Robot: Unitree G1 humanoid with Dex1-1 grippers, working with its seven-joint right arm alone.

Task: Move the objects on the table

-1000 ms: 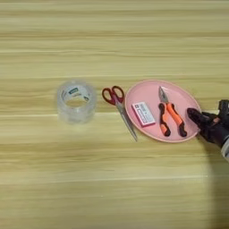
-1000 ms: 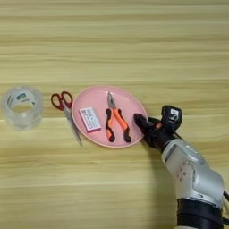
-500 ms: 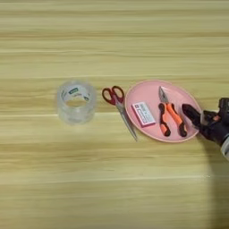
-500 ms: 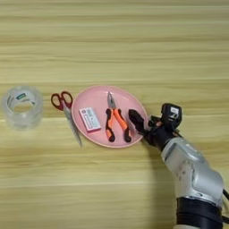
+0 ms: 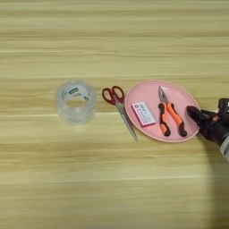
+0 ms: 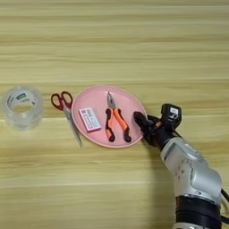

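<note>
A shallow pink plate (image 6: pixel 91 99) lies right of the table's middle. In it rest orange-and-black-handled pliers (image 6: pixel 116 123), jaws pointing away from me, and a small pink-and-white rectangular piece (image 6: pixel 90 119) to their left. Red-handled scissors (image 6: pixel 62 102) lie just off the plate's left rim. Further left stands a clear wide tape roll (image 6: pixel 21 106). My right gripper (image 6: pixel 139 120) reaches in from the lower right and sits at the plate's right rim, close beside the pliers' handles (image 5: pixel 172 120). It holds nothing that I can see.
The silver forearm (image 6: pixel 192 172) crosses the lower right corner of the light wooden table (image 6: pixel 112 40). The scissors' blades (image 5: pixel 129 125) point toward me along the plate's left edge.
The gripper has shifted only slightly at the plate's right rim. The plate, pliers, small piece, scissors and tape roll lie where they were.
</note>
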